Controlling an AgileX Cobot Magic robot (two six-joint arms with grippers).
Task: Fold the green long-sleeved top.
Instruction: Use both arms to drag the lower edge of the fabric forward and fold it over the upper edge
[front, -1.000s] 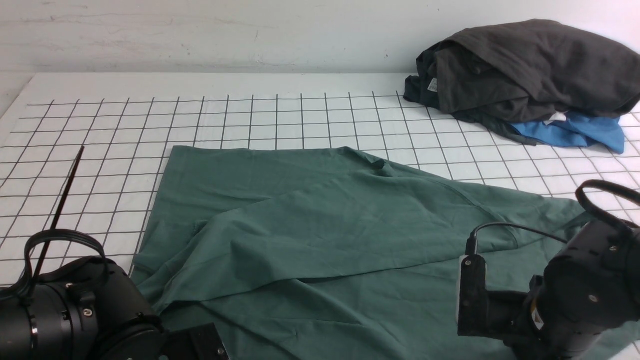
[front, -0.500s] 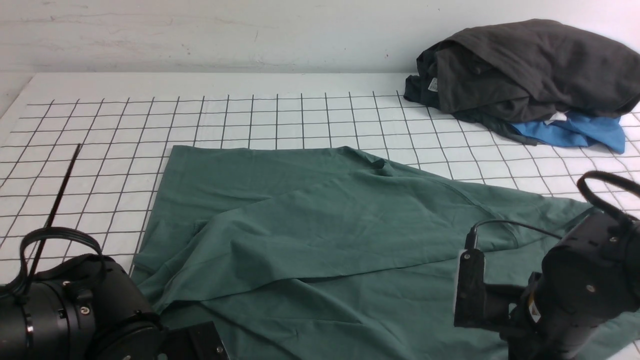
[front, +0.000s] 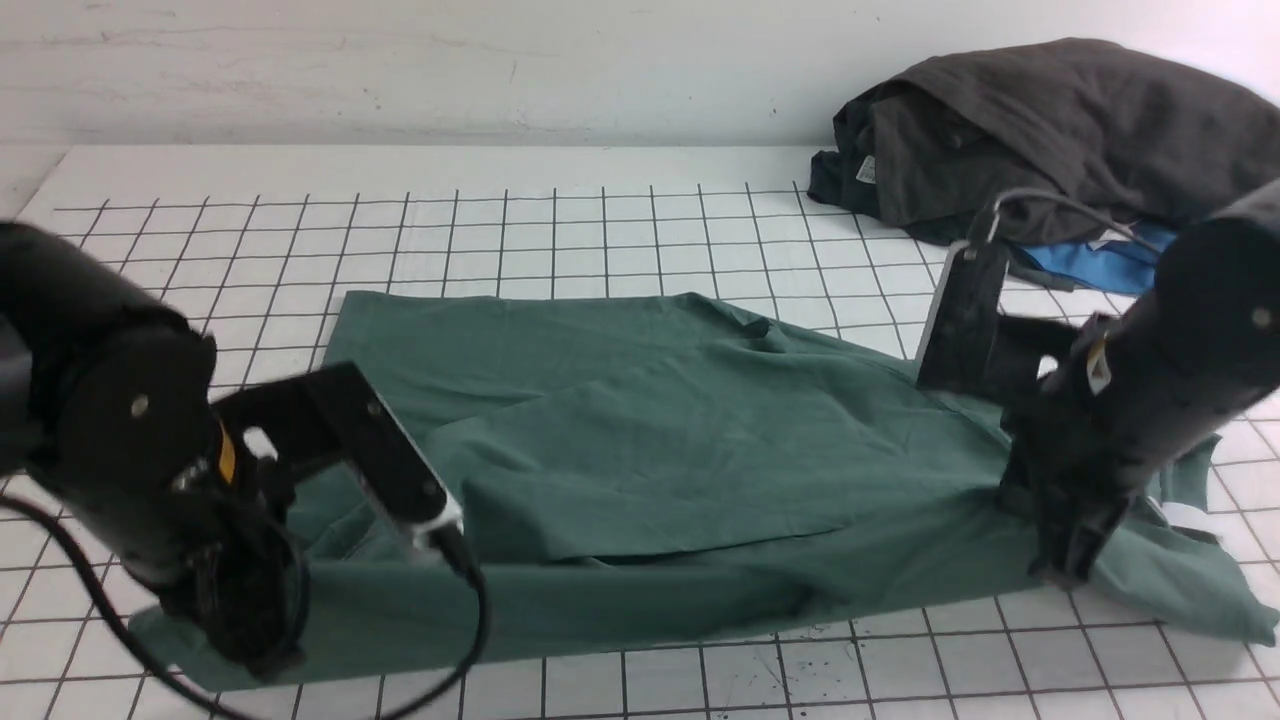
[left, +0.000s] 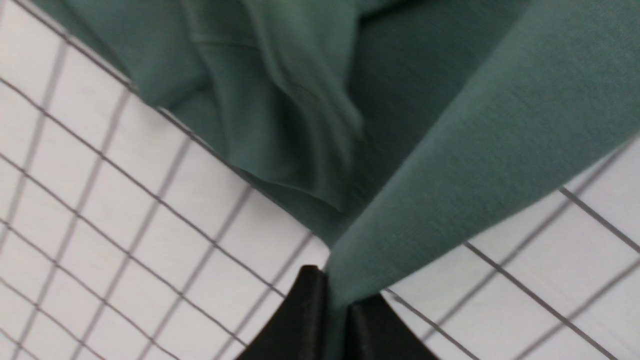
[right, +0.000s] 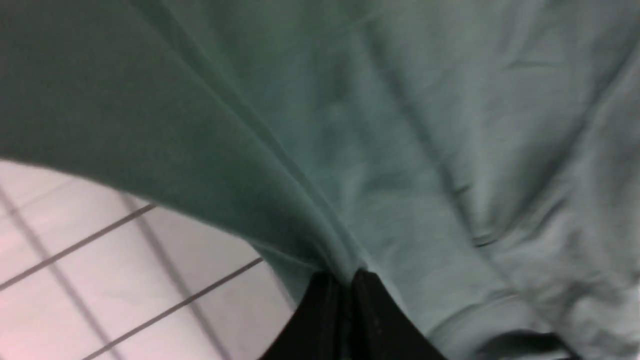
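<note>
On the white, black-gridded table (front: 600, 220) below a pale wall (front: 400, 60), the top (front: 650, 440) lies spread; left gripper (left: 337, 310) and right gripper (right: 347, 287) each clamp its near edge.

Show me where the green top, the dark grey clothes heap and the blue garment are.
green long-sleeved top (front: 650, 420): front view, the folded-over layer at its middle.
dark grey clothes heap (front: 1060, 120): front view, its top fold.
blue garment (front: 1100, 262): front view, the strip showing under the heap.

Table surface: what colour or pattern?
The table surface is white with a thin black square grid. It shows best in the front view.
</note>
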